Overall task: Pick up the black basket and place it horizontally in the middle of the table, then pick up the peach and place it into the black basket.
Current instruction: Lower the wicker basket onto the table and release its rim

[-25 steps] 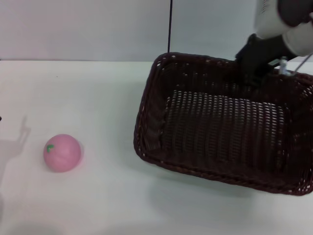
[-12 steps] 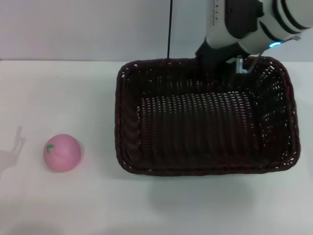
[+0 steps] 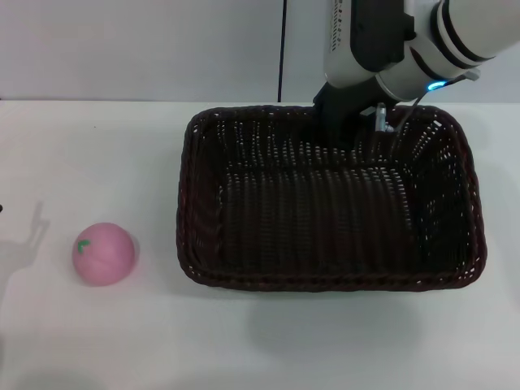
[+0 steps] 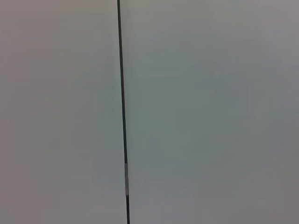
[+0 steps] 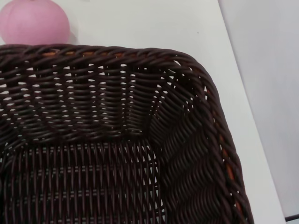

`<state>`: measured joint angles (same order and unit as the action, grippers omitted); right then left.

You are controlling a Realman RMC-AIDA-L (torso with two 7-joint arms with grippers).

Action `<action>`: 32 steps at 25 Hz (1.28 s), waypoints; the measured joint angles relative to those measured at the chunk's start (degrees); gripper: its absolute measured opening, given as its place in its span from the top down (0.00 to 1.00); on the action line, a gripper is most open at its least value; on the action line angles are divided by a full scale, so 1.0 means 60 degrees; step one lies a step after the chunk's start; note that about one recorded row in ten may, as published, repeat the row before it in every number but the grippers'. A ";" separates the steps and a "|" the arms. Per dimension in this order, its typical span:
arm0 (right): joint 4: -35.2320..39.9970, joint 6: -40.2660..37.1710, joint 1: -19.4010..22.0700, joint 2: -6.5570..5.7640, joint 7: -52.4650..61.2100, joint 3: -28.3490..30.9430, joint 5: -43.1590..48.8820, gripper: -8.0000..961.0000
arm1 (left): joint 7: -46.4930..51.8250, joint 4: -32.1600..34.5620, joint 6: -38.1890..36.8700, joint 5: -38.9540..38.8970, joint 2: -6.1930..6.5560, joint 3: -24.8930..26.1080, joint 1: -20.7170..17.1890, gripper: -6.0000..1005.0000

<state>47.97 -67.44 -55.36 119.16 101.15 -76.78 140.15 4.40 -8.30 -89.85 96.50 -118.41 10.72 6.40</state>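
Note:
The black basket (image 3: 325, 282) lies lengthwise across the middle-right of the white table (image 3: 114, 154), upright and empty. My right gripper (image 3: 347, 130) reaches down from the back and is closed over the basket's far rim. The right wrist view looks into a corner of the basket (image 5: 140, 52), with the peach (image 5: 33, 21) beyond its rim. The pink peach (image 3: 103, 253) rests on the table to the left of the basket, well apart from it. My left gripper is out of view; its wrist camera sees only a wall.
A pale wall with a thin dark vertical seam (image 3: 283, 45) stands behind the table. A faint arm shadow (image 3: 24, 240) falls on the table's left edge. Bare tabletop lies between the peach and the basket.
The right gripper has swung the basket leftward and turned it from skewed to square with the table's front edge. The peach has not moved.

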 joint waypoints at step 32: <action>0.3512 -0.0750 0.2160 0.0011 0.0786 -0.0235 -0.0161 0.33 | 0.0209 -0.0077 -0.0031 0.0018 0.0005 -0.0334 0.0257 0.29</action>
<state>69.04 -71.94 -42.40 119.23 105.87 -78.19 139.18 5.65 -8.76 -90.04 96.61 -118.38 8.71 7.94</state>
